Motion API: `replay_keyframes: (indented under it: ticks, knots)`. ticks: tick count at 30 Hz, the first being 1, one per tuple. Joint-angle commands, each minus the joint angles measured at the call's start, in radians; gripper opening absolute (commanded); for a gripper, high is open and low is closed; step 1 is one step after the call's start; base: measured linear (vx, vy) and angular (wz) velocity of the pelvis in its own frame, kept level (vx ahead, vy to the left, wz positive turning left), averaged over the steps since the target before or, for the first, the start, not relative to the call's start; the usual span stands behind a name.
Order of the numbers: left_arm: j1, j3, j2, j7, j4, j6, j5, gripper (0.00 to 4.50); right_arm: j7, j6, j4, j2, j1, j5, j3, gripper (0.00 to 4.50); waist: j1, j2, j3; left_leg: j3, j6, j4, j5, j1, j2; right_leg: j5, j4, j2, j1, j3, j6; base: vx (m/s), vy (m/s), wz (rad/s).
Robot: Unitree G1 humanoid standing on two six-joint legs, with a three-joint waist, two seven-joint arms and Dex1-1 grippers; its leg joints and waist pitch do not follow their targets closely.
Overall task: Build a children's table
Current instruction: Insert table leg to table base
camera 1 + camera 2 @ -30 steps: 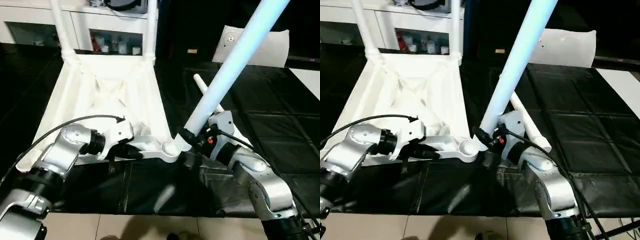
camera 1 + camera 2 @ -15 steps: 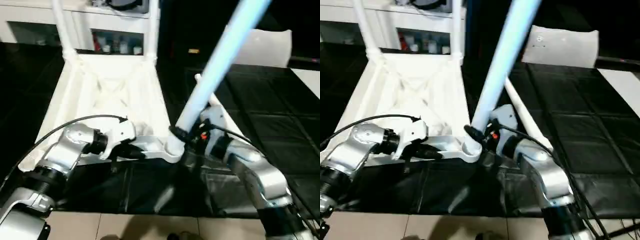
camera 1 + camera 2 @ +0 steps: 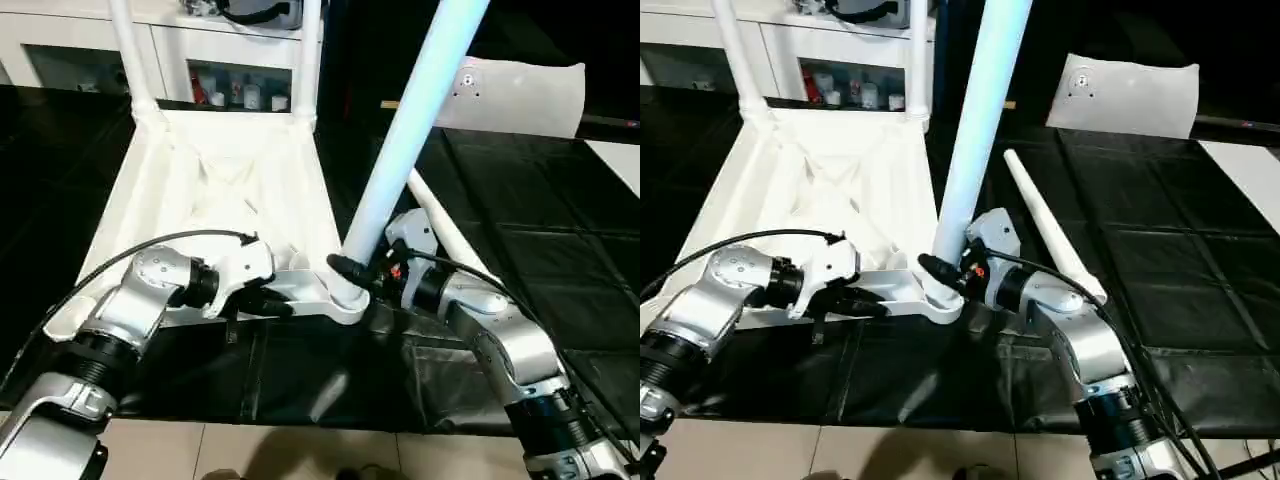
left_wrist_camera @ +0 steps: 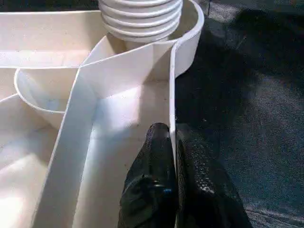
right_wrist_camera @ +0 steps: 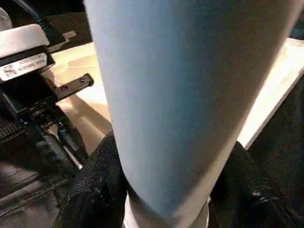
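The white square tabletop point(image 3: 215, 190) lies upside down on the black mat point(image 3: 540, 230), ribbed underside facing up, and two legs already stand in its far corner sockets, one at the far left point(image 3: 125, 50) and one at the far right point(image 3: 308, 55). On the near side, the left gripper point(image 4: 173, 156) has its jaws pressed together on the thin near rim of the tabletop, one black finger point(image 4: 156, 142) inside the wall and the other outside it, pinching that rim just beside the near right corner socket point(image 3: 345, 298). In the left wrist view the ridged lower end of a leg sits in that round socket, right above the pinched wall. That is the third leg point(image 3: 405, 140), a long pale tube rising from the socket and leaning slightly away toward the right as it climbs out of the top of the head views. The right gripper point(image 3: 352, 272) grips it low down, jaws about half spread and closed around the base of the tube, just above the socket; in the right wrist view the leg stands between the two black fingers point(image 5: 95, 185). The fourth leg point(image 3: 1050, 225) lies flat on the mat to the right of the tabletop, running away from the robot, behind the right forearm. Farther back on the right rests a white pillow-like block point(image 3: 525, 95), well apart from the table parts. White cabinets point(image 3: 210, 70) stand behind the tabletop.
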Motion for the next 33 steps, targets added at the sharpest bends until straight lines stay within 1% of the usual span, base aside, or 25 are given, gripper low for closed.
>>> replay_keyframes:
  ticks: [1, 2, 3, 6, 7, 8, 15, 17, 18, 19, 20, 21, 22, 23, 25, 26, 27, 28, 30, 31, 33]
  knots:
    - [-0.017, 0.046, -0.022, 0.036, 0.013, -0.013, -0.028, 0.00, 0.010, 0.024, -0.008, -0.024, 0.024, -0.004, 0.001, 1.91, -0.003, 0.013, -0.061, 0.001, 0.006, -0.087, -0.204, -0.004, 0.028, -0.442, -0.089, -0.070, 0.051, 0.045, -0.119, 0.000, 0.000, 0.00]
    - [-0.018, 0.048, -0.022, 0.036, 0.013, -0.012, -0.029, 0.00, 0.013, 0.022, -0.012, -0.029, 0.028, -0.004, -0.001, 1.91, -0.002, 0.018, -0.061, 0.001, 0.005, -0.086, -0.207, -0.003, 0.028, -0.450, -0.089, -0.070, 0.050, 0.045, -0.117, 0.000, 0.000, 0.00]
    - [-0.015, 0.049, -0.022, 0.031, 0.009, -0.012, -0.032, 0.00, 0.015, 0.022, -0.015, -0.035, 0.031, -0.003, -0.004, 1.91, -0.003, 0.016, -0.063, 0.001, 0.007, -0.086, -0.208, -0.004, 0.027, -0.461, -0.090, -0.070, 0.052, 0.044, -0.111, 0.000, 0.000, 0.00]
    - [-0.008, 0.052, -0.021, 0.021, -0.002, -0.014, -0.039, 0.00, 0.017, 0.025, -0.022, -0.044, 0.034, -0.002, -0.010, 1.91, -0.002, 0.015, -0.063, 0.000, 0.011, -0.086, -0.207, -0.005, 0.028, -0.478, -0.093, -0.070, 0.050, 0.043, -0.103, 0.000, 0.000, 0.00]
    - [-0.006, 0.052, -0.020, 0.016, -0.005, -0.014, -0.042, 0.00, 0.018, 0.026, -0.023, -0.045, 0.034, -0.002, -0.012, 1.91, -0.004, 0.016, -0.063, -0.001, 0.011, -0.087, -0.206, -0.007, 0.028, -0.476, -0.092, -0.070, 0.051, 0.042, -0.104, 0.000, 0.000, 0.00]
    - [-0.005, 0.052, -0.019, 0.013, -0.007, -0.015, -0.043, 0.00, 0.019, 0.028, -0.024, -0.046, 0.034, -0.002, -0.013, 1.91, -0.004, 0.015, -0.064, -0.001, 0.011, -0.086, -0.209, -0.006, 0.028, -0.478, -0.093, -0.070, 0.049, 0.042, -0.104, 0.000, 0.000, 0.00]
    - [-0.009, 0.052, -0.018, 0.008, 0.000, -0.022, -0.038, 0.00, 0.027, 0.032, -0.011, -0.041, 0.022, -0.004, -0.007, 1.91, -0.005, 0.017, -0.063, -0.001, 0.010, -0.088, -0.215, -0.006, 0.029, -0.464, -0.092, -0.070, 0.048, 0.043, -0.113, 0.000, 0.000, 0.00]
    - [-0.006, 0.050, -0.020, -0.002, -0.011, -0.019, -0.041, 0.00, 0.029, 0.019, 0.039, -0.025, 0.004, -0.008, -0.005, 1.91, -0.006, 0.017, -0.063, -0.002, 0.010, -0.087, -0.222, -0.006, 0.028, -0.482, -0.093, -0.071, 0.048, 0.042, -0.110, 0.000, 0.000, 0.00]
    - [-0.004, 0.048, -0.020, -0.006, -0.016, -0.019, -0.041, 0.00, 0.030, 0.011, 0.062, -0.020, -0.004, -0.013, -0.003, 1.91, -0.006, 0.018, -0.063, -0.002, 0.009, -0.086, -0.225, -0.004, 0.028, -0.486, -0.093, -0.071, 0.046, 0.042, -0.112, 0.000, 0.000, 0.00]
    - [-0.002, 0.047, -0.020, -0.008, -0.019, -0.019, -0.041, 0.00, 0.032, 0.005, 0.076, -0.017, -0.009, -0.016, -0.002, 1.91, -0.007, 0.015, -0.063, -0.002, 0.010, -0.087, -0.226, -0.005, 0.028, -0.492, -0.095, -0.072, 0.046, 0.042, -0.113, 0.000, 0.000, 0.00]
    - [-0.002, 0.044, -0.019, -0.011, -0.020, -0.019, -0.040, 0.00, 0.034, 0.001, 0.090, -0.016, -0.016, -0.018, -0.001, 1.91, -0.007, 0.017, -0.062, -0.002, 0.009, -0.087, -0.226, -0.005, 0.029, -0.491, -0.095, -0.072, 0.045, 0.042, -0.113, 0.000, 0.000, 0.00]
    - [-0.003, 0.042, -0.019, -0.012, -0.020, -0.020, -0.038, 0.00, 0.037, 0.002, 0.106, -0.012, -0.025, -0.016, -0.003, 1.91, -0.007, 0.015, -0.062, -0.002, 0.009, -0.087, -0.226, -0.005, 0.029, -0.490, -0.094, -0.071, 0.046, 0.041, -0.111, 0.000, 0.000, 0.00]
    - [-0.005, 0.041, -0.020, -0.013, -0.023, -0.016, -0.038, 0.00, 0.039, 0.009, 0.133, -0.003, -0.042, -0.003, -0.016, 1.91, -0.007, 0.016, -0.062, -0.003, 0.009, -0.088, -0.225, -0.005, 0.029, -0.485, -0.093, -0.072, 0.046, 0.041, -0.115, 0.000, 0.000, 0.00]
    - [-0.006, 0.041, -0.020, -0.014, -0.026, -0.013, -0.039, 0.00, 0.037, 0.016, 0.150, 0.004, -0.052, 0.009, -0.029, 1.91, -0.010, 0.017, -0.063, -0.004, 0.007, -0.088, -0.222, -0.008, 0.028, -0.479, -0.091, -0.072, 0.049, 0.041, -0.118, 0.000, 0.000, 0.00]
    - [-0.006, 0.041, -0.020, -0.015, -0.027, -0.012, -0.039, 0.00, 0.037, 0.019, 0.157, 0.006, -0.054, 0.013, -0.034, 1.91, -0.012, 0.016, -0.064, -0.003, 0.008, -0.087, -0.217, -0.007, 0.028, -0.460, -0.091, -0.072, 0.048, 0.042, -0.122, 0.000, 0.000, 0.00]
    - [-0.005, 0.041, -0.020, -0.015, -0.030, -0.011, -0.040, 0.00, 0.037, 0.025, 0.183, 0.010, -0.062, 0.026, -0.051, 1.91, -0.014, 0.014, -0.064, -0.003, 0.010, -0.087, -0.213, -0.008, 0.028, -0.454, -0.089, -0.072, 0.050, 0.042, -0.127, 0.000, 0.000, 0.00]
    - [-0.004, 0.043, -0.020, -0.015, -0.031, -0.010, -0.040, 0.00, 0.040, 0.027, 0.203, 0.012, -0.065, 0.034, -0.063, 1.91, -0.013, 0.015, -0.065, -0.003, 0.010, -0.088, -0.210, -0.009, 0.028, -0.448, -0.088, -0.072, 0.051, 0.042, -0.129, 0.000, 0.000, 0.00]
    - [-0.004, 0.044, -0.020, -0.015, -0.032, -0.010, -0.040, 0.00, 0.042, 0.028, 0.216, 0.013, -0.066, 0.039, -0.071, 1.91, -0.016, 0.016, -0.065, -0.003, 0.011, -0.087, -0.211, -0.009, 0.029, -0.439, -0.086, -0.071, 0.050, 0.042, -0.135, 0.000, 0.000, 0.00]
    - [-0.002, 0.047, -0.019, -0.011, -0.033, -0.012, -0.039, 0.00, 0.042, 0.021, 0.236, 0.012, -0.060, 0.046, -0.087, 1.91, -0.018, 0.016, -0.065, -0.002, 0.012, -0.086, -0.205, -0.009, 0.028, -0.429, -0.087, -0.072, 0.051, 0.042, -0.141, 0.000, 0.000, 0.00]
    - [0.000, 0.049, -0.018, -0.010, -0.035, -0.011, -0.040, 0.00, 0.040, 0.019, 0.240, 0.012, -0.053, 0.050, -0.094, 1.91, -0.017, 0.023, -0.065, -0.003, 0.011, -0.087, -0.203, -0.008, 0.029, -0.415, -0.085, -0.071, 0.052, 0.043, -0.146, 0.000, 0.000, 0.00]
    - [0.001, 0.051, -0.016, -0.008, -0.037, -0.009, -0.041, 0.00, 0.037, 0.014, 0.246, 0.012, -0.039, 0.062, -0.111, 1.91, -0.018, 0.021, -0.066, -0.001, 0.011, -0.086, -0.205, -0.008, 0.028, -0.398, -0.085, -0.070, 0.052, 0.043, -0.154, 0.000, 0.000, 0.00]
